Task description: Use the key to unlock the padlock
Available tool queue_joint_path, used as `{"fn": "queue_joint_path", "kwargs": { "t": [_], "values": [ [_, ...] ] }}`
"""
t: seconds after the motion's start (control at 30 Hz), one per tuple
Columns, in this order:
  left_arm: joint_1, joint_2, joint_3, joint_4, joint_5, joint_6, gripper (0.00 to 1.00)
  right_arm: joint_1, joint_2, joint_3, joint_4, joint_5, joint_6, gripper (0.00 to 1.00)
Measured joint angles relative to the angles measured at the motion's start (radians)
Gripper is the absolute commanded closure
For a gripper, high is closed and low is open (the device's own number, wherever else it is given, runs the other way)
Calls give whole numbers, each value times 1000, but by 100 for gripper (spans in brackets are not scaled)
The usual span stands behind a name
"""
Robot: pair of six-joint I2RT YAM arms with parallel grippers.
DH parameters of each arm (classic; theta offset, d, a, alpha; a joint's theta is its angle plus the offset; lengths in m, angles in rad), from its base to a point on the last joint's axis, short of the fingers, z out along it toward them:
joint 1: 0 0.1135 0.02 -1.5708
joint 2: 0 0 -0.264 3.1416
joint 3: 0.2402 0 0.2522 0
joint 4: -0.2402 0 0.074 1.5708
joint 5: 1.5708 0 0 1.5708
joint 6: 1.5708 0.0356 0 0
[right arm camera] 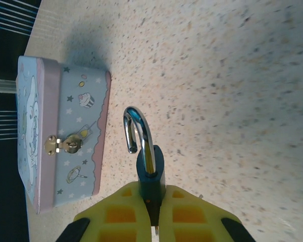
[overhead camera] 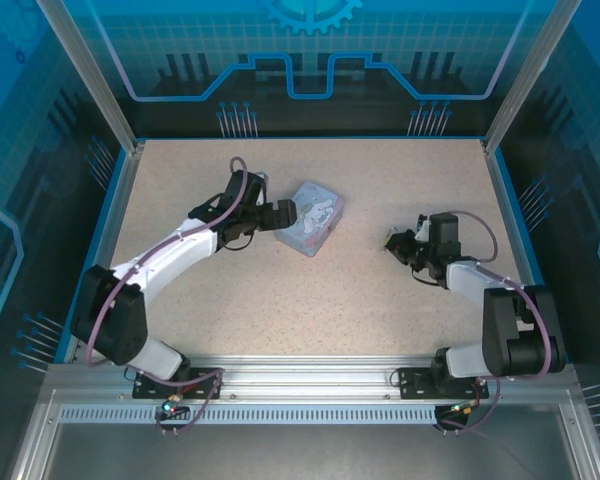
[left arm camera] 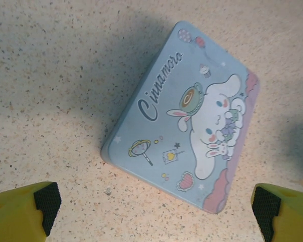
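Padlock (right arm camera: 150, 174) pinched in right gripper (right arm camera: 152, 194), shackle (right arm camera: 137, 123) free, looks unlocked; left gripper (left arm camera: 156, 209) gaping above tin (left arm camera: 187, 116), ready to steady.

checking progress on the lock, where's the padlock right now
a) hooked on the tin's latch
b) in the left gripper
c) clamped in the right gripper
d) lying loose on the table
c: the right wrist view shows the padlock clamped in the right gripper, held apart from the tin, whose latch has no lock on it.
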Motion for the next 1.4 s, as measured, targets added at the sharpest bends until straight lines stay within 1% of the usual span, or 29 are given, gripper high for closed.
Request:
{"fn": "queue_joint_path", "kwargs": {
  "t": [0.17,0.47,0.53,0.6,0.67,0.7,0.77,0.83,1.03,1.1,1.17,1.2,1.4],
  "values": [
    [0,-65,0,-24,0,0,1,-72,-5,-10,-29,-26,-21,100],
    [0,-140,-13,-47,0,-1,1,-163,18,-29,-63,-44,-32,100],
    [0,-146,-16,-54,0,-1,1,-179,24,-34,-70,-43,-32,97],
    [0,-150,-16,-62,0,-2,1,-193,27,-40,-84,-43,-32,92],
    [0,-153,-16,-69,0,-4,1,-212,27,-48,-101,-43,-32,82],
    [0,-155,-16,-71,0,-4,1,-221,26,-52,-108,-43,-33,77],
    [0,-161,-16,-76,-1,-4,1,-244,11,-61,-133,-38,-32,63],
    [0,-167,-16,-78,-1,-4,1,-266,-17,-70,-152,-36,-31,55],
    [0,-184,-16,-89,-1,-6,1,-310,-150,-79,-209,-35,-18,33],
    [0,-191,-16,-95,-4,-7,1,-318,-206,-79,-233,-32,-13,21],
    [0,-201,-16,-101,-10,-7,1,-323,-267,-77,-265,-24,-12,4],
    [1,-206,-16,-104,-15,-7,1,-324,-290,-75,-279,-20,-6,0],
    [6,-253,-34,-111,-91,-3,1,-324,-375,12,-400,16,-35,0]
  ]
}}
